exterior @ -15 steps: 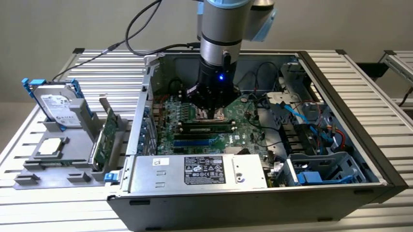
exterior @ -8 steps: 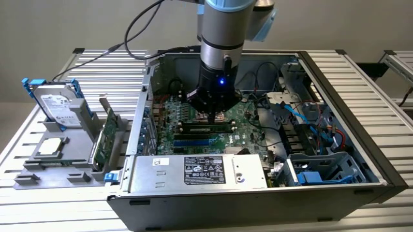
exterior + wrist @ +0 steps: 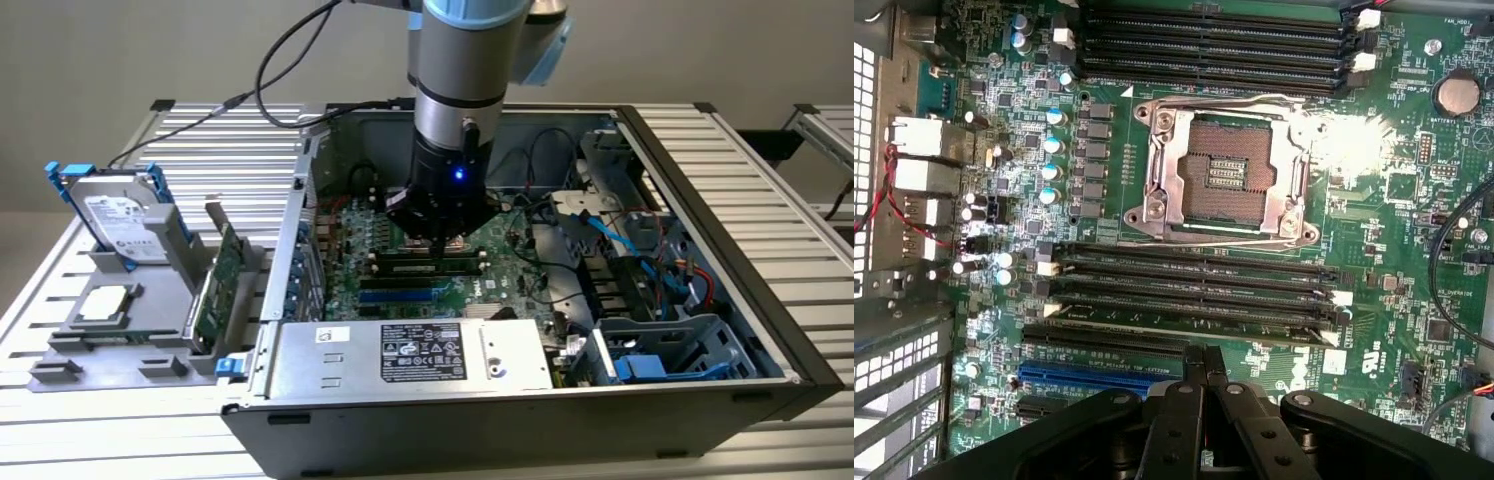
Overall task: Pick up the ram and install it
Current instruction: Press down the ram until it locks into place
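A slatted aluminium table (image 3: 747,140) in front of a plain grey wall carries an open black computer case (image 3: 787,350) lying on its side. Inside it, the ram (image 3: 1184,319) shows in the wrist view as a long, thin green strip with dark chips. It lies lengthwise in the memory slot closest to the fingers, between white latch tabs at the slot's ends. How deep it is seated cannot be told. Three more black slots run parallel just beyond it, and past them sits the square CPU socket (image 3: 1224,175), a shiny metal frame around a dark grid of contacts. The gripper (image 3: 1204,365) hangs just above the board beside the ram, its black metal fingers (image 3: 1192,372) pressed together with nothing between them. In the exterior view the gripper (image 3: 438,240) hangs from the grey arm, with a small blue light glowing on it. On the glossy green motherboard (image 3: 1384,200) there are a blue expansion slot (image 3: 1094,375), rows of silvery capacitors (image 3: 1054,145) and a round coin battery (image 3: 1457,95). The metal power supply (image 3: 414,355) bears a black-and-white label too small to read. On the exterior view's left, a grey plastic holder (image 3: 120,330) props up a silver hard drive (image 3: 118,215) with blue rails and a green expansion card (image 3: 220,280).
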`<state>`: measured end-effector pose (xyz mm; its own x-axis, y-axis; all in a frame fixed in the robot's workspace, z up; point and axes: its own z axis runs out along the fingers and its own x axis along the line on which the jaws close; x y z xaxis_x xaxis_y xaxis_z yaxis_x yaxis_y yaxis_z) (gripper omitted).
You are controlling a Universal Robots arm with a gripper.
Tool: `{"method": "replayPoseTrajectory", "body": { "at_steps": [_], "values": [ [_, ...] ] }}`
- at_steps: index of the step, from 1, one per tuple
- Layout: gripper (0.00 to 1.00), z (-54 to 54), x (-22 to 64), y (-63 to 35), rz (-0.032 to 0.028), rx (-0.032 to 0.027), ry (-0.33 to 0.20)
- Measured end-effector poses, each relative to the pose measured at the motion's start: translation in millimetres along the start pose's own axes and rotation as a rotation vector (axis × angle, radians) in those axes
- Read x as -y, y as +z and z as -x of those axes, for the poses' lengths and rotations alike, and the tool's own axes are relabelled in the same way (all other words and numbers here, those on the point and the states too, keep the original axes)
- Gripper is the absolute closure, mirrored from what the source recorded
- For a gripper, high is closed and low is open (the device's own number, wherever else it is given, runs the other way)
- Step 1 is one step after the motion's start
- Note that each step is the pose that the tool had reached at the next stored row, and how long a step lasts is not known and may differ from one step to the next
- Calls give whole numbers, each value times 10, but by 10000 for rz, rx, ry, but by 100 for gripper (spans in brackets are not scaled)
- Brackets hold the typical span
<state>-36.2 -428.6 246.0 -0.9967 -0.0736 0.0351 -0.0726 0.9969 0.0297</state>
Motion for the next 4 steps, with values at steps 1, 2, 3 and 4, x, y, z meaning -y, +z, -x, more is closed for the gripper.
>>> {"method": "replayPoseTrajectory", "body": {
  "at_steps": [1,2,3,4],
  "values": [
    [89,0,0,0,-1,0,0],
    [89,0,0,0,-1,0,0],
    [89,0,0,0,0,-1,0],
    [89,0,0,0,0,0,0]
  ]
}}
